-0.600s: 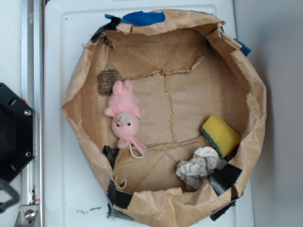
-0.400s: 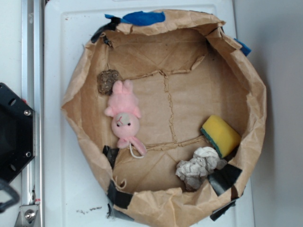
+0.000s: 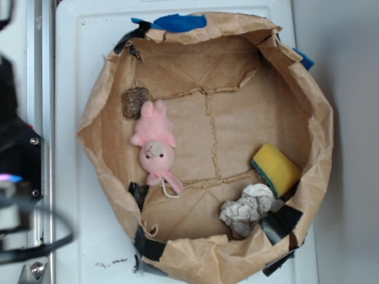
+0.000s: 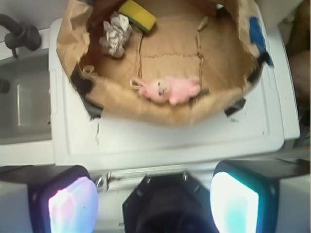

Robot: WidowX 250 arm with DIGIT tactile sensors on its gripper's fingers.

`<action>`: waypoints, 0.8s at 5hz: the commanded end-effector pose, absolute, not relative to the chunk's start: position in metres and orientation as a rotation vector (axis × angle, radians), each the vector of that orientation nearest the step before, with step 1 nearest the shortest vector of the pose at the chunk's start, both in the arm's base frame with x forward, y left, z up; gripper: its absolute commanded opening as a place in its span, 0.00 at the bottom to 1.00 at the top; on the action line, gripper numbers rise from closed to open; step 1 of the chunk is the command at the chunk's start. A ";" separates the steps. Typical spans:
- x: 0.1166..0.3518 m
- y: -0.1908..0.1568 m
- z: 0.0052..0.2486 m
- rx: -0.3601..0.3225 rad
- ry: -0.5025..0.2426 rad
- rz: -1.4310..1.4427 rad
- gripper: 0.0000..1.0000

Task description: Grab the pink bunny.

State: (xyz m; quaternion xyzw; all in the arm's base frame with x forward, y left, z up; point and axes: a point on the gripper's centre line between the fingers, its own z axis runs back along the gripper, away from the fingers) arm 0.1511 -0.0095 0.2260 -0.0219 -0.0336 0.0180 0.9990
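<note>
The pink bunny (image 3: 155, 145) lies inside a wide brown paper bag (image 3: 320, 136), near the bag's left wall, with its head toward the bottom of the exterior view and a white cord loop at its ears. In the wrist view the bunny (image 4: 167, 89) lies on its side just behind the bag's near rim (image 4: 146, 109). My gripper (image 4: 153, 204) is open, its two pads far apart, with nothing between them. It hovers over the black base, well short of the bag. In the exterior view my arm (image 3: 15, 177) is a dark blur at the left edge.
Also in the bag are a yellow sponge (image 3: 276, 169), a crumpled grey-white paper ball (image 3: 247, 209) and a brown lump (image 3: 135, 102). The bag rests on a white top (image 3: 77, 59). A metal rail (image 3: 37, 71) runs along its left. A sink with a dark tap (image 4: 19, 34) is beside it.
My arm has swung into the left edge of the exterior view, blurred by motion. The bunny and the other things in the bag have not moved.
</note>
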 end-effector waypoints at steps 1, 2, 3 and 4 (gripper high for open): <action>0.188 -0.002 0.225 -0.007 -0.106 0.053 1.00; 0.199 -0.008 0.226 -0.011 -0.112 0.055 1.00; 0.213 -0.017 0.227 -0.015 -0.124 0.046 1.00; 0.221 -0.015 0.222 -0.020 -0.111 0.048 1.00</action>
